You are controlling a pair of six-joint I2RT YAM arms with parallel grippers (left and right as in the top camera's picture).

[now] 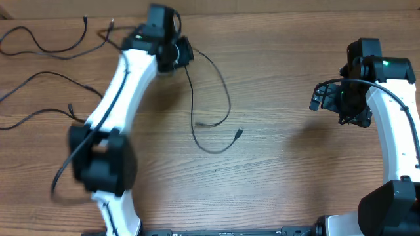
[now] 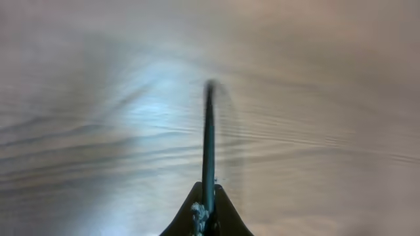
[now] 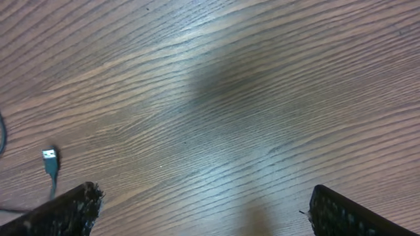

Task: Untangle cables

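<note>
A thin black cable [image 1: 223,98] loops across the middle of the wooden table, with a USB plug end [image 1: 239,134] and a second end [image 1: 199,123]. My left gripper [image 1: 184,54] is at the back, shut on this cable; in the left wrist view the cable [image 2: 209,141] runs straight out from between the closed fingers [image 2: 207,213]. My right gripper [image 1: 319,99] is open and empty over bare table at the right. In the right wrist view its fingers [image 3: 203,210] are wide apart and the USB plug [image 3: 50,159] lies at the far left.
Two more black cables lie at the left: one [image 1: 46,46] along the back left edge, one [image 1: 39,82] below it running under my left arm. The held cable's two strands lie on the table between the arms.
</note>
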